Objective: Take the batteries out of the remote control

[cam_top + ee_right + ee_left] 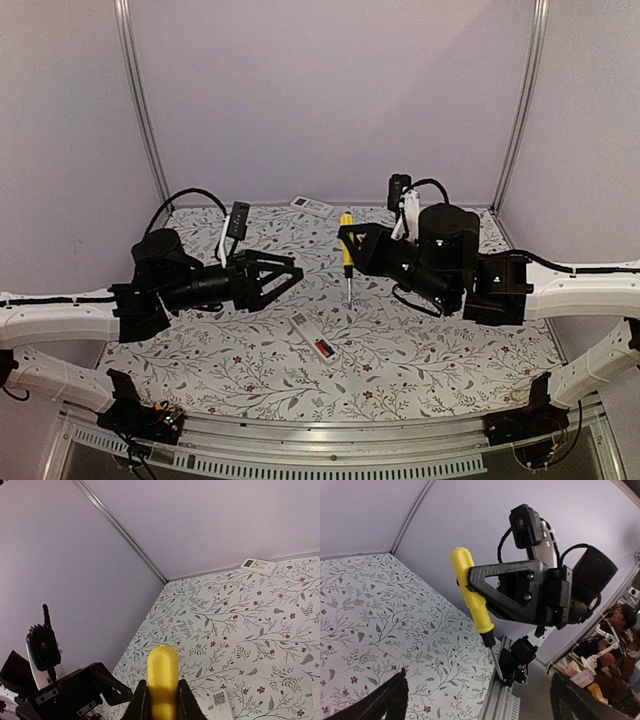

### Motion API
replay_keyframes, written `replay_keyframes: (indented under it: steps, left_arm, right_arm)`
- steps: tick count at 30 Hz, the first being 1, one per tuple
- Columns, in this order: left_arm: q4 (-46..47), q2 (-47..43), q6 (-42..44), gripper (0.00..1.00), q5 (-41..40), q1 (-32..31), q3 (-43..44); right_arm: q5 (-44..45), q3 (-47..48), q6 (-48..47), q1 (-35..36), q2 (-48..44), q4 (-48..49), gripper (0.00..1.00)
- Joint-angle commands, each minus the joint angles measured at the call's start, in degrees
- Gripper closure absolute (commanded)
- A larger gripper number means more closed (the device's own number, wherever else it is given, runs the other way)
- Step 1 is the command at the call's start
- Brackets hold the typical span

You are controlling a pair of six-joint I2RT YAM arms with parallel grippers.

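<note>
The slim white remote control lies back-up on the table between the arms; its open compartment shows the batteries, a reddish cell beside a dark one. In the right wrist view only the remote control's labelled end shows. My right gripper is shut on the yellow handle of a screwdriver, held upright with its tip above the table, behind the remote. My left gripper is open and holds nothing, hovering left of the remote.
A broader white remote lies at the back edge of the floral table cover. Lilac walls and metal corner posts enclose the table. A metal rail runs along the near edge.
</note>
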Motion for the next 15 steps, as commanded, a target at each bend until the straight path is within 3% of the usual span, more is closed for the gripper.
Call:
replay_keyframes:
  steps: [1,5,13,15]
  left_arm:
    - [6.79,5.81,-2.28,0.01,-1.19,-3.52,2.68]
    - [8.11,10.78,-2.93,0.05,-0.46,-5.81,6.22]
    - [10.49,18.36,-6.29,0.32,1.57,-7.52,9.87]
    - [11.52,19.83,-7.34,0.34,2.00,-7.60,10.22]
  right_arm:
    - [2.80,-0.65,1.07,-0.03,-0.85,3.52,1.00]
    - [2.98,-0.01,0.42,-0.01,-0.53,3.95,1.00]
    - [3.35,0.64,-0.92,-0.02,0.06,3.95,1.00]
    - [3.26,0.73,-1.22,-0.03,0.11,3.95,1.00]
